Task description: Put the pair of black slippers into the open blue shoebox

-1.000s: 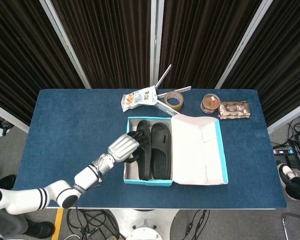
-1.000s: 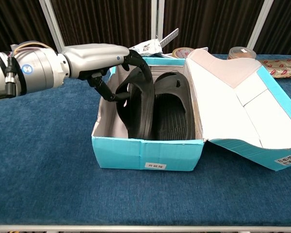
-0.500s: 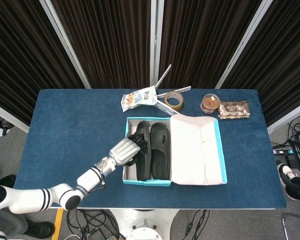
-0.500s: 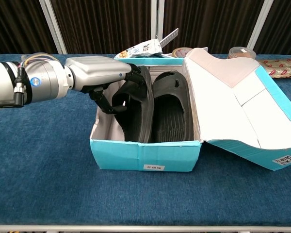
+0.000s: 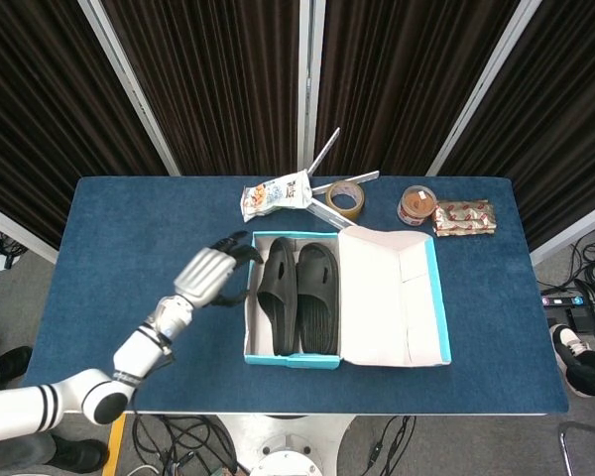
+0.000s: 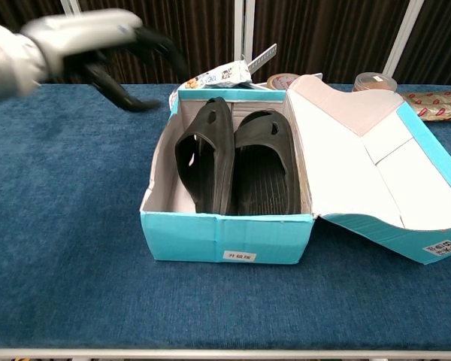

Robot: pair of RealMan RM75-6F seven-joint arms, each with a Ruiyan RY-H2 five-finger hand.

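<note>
Both black slippers lie inside the open blue shoebox. The left slipper leans on its side against the right slipper, which lies flat. My left hand hovers just left of the box, above the table, fingers spread and holding nothing. It appears blurred in the chest view. The box's lid lies folded open to the right. My right hand shows in part at the right edge of the head view.
Behind the box lie a snack bag, a metal bar, a tape roll, a round tin and a patterned packet. The blue tablecloth covers the table.
My left hand has let go of the left slipper and pulled up and back to the left, out of the box. The slipper now rests in the box.
</note>
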